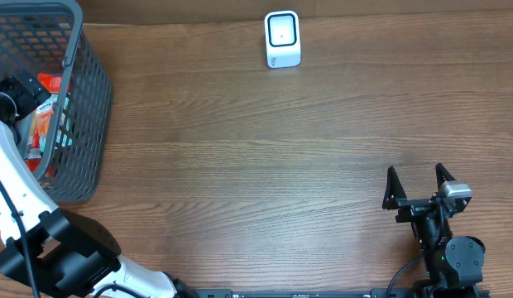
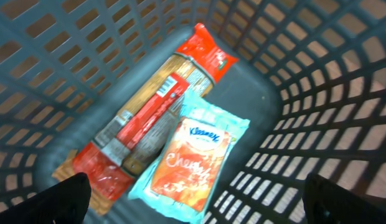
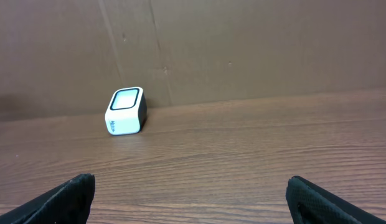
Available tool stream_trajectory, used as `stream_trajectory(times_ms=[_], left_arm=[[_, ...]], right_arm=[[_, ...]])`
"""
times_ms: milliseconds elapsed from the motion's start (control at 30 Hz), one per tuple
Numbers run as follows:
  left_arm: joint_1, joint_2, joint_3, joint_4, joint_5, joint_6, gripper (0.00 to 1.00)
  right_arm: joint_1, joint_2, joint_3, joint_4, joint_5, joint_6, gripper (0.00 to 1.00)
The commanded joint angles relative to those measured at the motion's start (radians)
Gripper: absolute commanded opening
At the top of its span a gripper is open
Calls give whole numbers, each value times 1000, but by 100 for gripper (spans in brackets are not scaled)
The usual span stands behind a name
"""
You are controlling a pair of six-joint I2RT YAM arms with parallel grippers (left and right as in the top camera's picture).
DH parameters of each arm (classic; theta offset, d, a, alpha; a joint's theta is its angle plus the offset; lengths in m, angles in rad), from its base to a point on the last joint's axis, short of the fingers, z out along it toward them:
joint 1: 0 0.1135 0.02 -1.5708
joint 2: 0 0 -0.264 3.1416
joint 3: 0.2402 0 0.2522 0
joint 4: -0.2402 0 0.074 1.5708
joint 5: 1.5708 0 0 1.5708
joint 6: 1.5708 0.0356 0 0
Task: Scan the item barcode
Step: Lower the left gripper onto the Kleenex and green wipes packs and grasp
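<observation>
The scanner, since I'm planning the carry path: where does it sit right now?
In the overhead view the white scanner stands at the table's far edge, a little right of centre, well apart from the basket at the left.

A shop-checkout setup: grey shopping basket (image 1: 87, 124) of groceries (image 2: 157, 118), white barcode scanner (image 1: 282, 39), wood-grain table (image 1: 240, 165).

so the left arm (image 1: 29, 199) is a white tube with chunky black joints and a thin black cable (image 1: 10, 201), right arm (image 1: 462, 252) all black with a small silver block (image 1: 455, 190)
</observation>
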Motion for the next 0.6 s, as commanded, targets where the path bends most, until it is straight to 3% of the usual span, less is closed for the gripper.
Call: stream_trajectory(times_ms=[0,567], left_arm=[[4,8,1,-4,-39,27,100],[3,40,0,-52,-54,27,100]], right_arm=[[-4,-9,-11,6,-2,-3,100],[-4,-9,-11,5,-2,-3,100]])
